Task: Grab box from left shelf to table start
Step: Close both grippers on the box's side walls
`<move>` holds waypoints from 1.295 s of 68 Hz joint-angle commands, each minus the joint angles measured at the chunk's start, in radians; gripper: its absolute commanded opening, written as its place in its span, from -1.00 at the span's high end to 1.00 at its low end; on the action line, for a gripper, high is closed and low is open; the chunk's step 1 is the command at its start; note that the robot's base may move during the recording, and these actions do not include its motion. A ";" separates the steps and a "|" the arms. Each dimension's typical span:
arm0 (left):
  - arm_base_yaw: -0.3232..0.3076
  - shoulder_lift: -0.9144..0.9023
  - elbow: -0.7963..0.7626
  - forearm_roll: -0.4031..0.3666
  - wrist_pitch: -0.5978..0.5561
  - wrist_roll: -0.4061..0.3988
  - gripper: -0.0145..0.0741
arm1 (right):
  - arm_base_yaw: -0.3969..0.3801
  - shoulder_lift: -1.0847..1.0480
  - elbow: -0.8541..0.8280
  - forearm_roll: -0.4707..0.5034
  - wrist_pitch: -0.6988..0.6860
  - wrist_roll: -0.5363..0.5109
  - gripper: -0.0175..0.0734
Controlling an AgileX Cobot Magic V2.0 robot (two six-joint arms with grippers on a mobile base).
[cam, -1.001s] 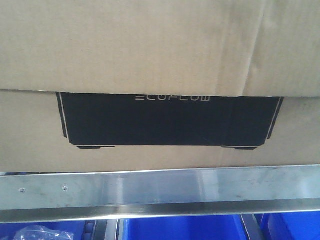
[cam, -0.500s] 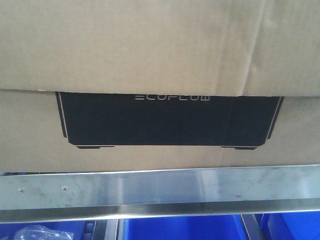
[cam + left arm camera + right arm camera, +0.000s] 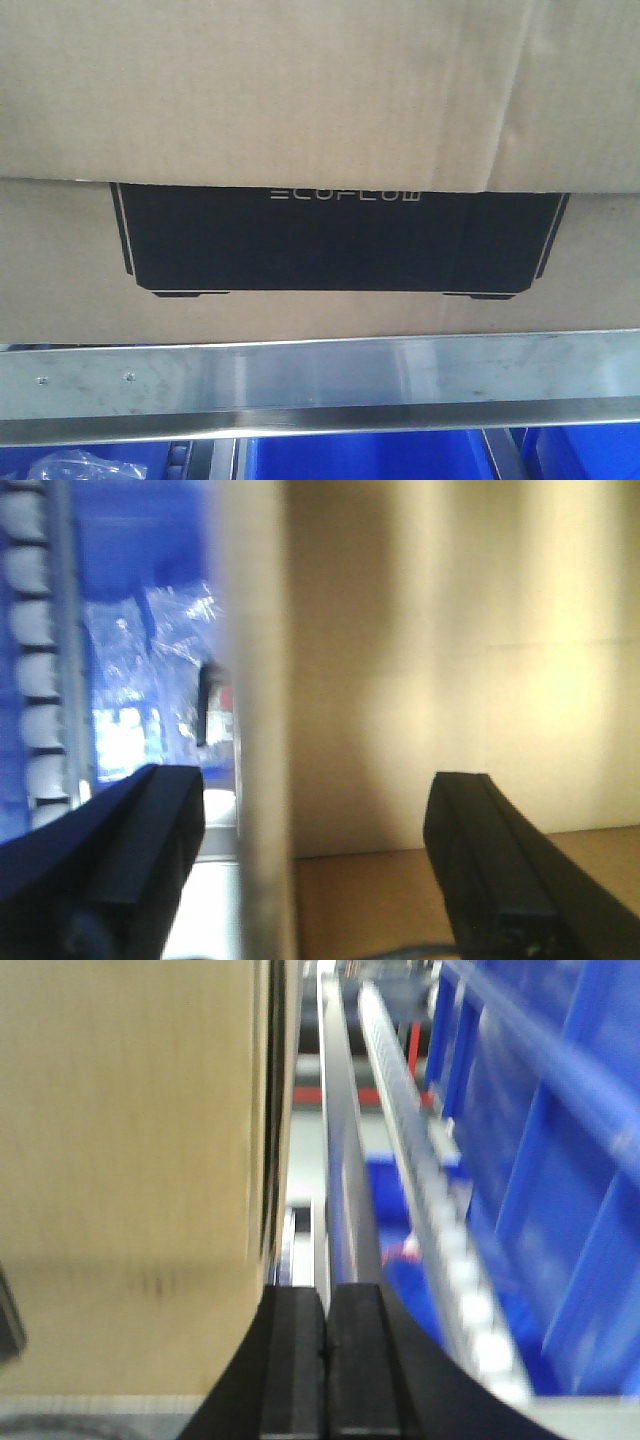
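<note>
Cardboard fills the front view. The box sits on the left shelf, just behind and above the brushed steel front rail. Its black panel and white ECOFLOW lettering face the camera, and an upper flap or layer of cardboard overhangs the top of the panel. Held against the views from a second and half a second ago, box, panel and rail lie in almost the same places. Any shift is too slight to call. I judge that the box has not begun to come off the shelf and that the pull itself is not yet under way.

The left end effector is spread wide, its two black fingers well apart and holding nothing. Between them the left wrist view shows a blurred cardboard edge and, to its right, a plain brown face of the box. Whether a finger touches the cardboard cannot be told through the blur.

The right end effector has its fingers pressed together with nothing between them. It sits just beside a side face of the box, with the steel rail and a white roller track running away to its right.

Blue bins show below the rail, one with a clear plastic bag. No table appears in any view, so the whole carry remains.
</note>
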 commanded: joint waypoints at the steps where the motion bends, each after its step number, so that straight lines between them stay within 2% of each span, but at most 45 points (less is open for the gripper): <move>1: 0.004 -0.034 -0.039 0.004 -0.008 -0.012 -0.16 | -0.005 -0.008 -0.031 0.003 -0.108 -0.003 0.49; 7: 0.004 -0.034 -0.039 0.005 -0.008 -0.012 -0.16 | -0.005 -0.008 -0.076 0.022 -0.072 -0.003 0.47; 12: 0.004 -0.034 -0.039 0.007 -0.008 -0.012 -0.16 | -0.005 -0.008 -0.127 0.033 -0.016 -0.003 0.33; 17: 0.004 -0.034 -0.039 0.007 -0.008 -0.012 -0.16 | -0.005 -0.008 -0.178 0.034 0.033 -0.003 0.01; 22: 0.004 -0.034 -0.039 0.009 -0.008 -0.012 -0.16 | -0.005 0.001 -0.235 0.034 0.071 -0.003 -0.49; 28: 0.004 -0.034 -0.039 0.018 -0.008 -0.012 -0.16 | -0.005 0.039 -0.309 0.034 0.095 -0.003 -0.78; 36: 0.004 -0.034 -0.039 0.036 -0.005 -0.012 -0.16 | -0.005 0.145 -0.442 0.034 0.146 -0.004 -0.71; 52: 0.004 -0.034 -0.039 0.046 -0.001 -0.012 -0.16 | -0.005 0.526 -0.760 0.034 0.281 -0.004 -0.66; 76: 0.004 -0.034 -0.039 0.046 -0.001 -0.012 -0.16 | -0.005 1.070 -1.292 0.034 0.752 -0.014 -0.66; 83: 0.004 -0.034 -0.039 0.046 -0.001 -0.012 -0.16 | -0.005 1.190 -1.381 0.034 0.828 -0.024 -0.65; 88: 0.004 -0.034 -0.039 0.046 -0.001 -0.012 -0.16 | -0.005 1.267 -1.417 0.032 0.857 -0.031 -0.55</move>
